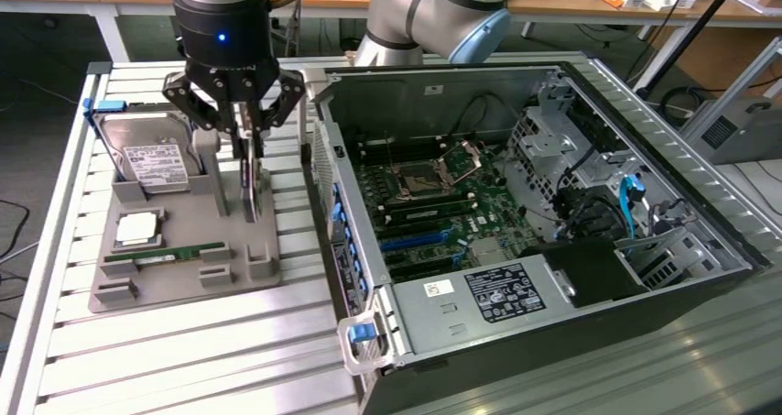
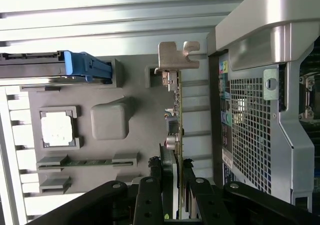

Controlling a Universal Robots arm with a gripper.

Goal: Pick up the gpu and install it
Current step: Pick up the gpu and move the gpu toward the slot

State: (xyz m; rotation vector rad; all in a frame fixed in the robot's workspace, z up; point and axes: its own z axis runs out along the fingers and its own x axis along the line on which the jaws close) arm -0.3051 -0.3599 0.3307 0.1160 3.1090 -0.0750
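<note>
Black gripper [image 2: 169, 175] jaws are clamped on the gpu [image 2: 176, 110], one on each face of the card. It hangs on edge above the grey holder [image 2: 107, 87] on the desk [image 1: 183, 360], between the hard drive [image 1: 153, 158] and the open computer case [image 1: 366, 278]. Its silvery bracket [image 2: 177, 55] is at the card's far end.

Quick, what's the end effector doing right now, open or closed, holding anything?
End effector: closed on the gpu, which hangs on edge above the gray holder.
</note>
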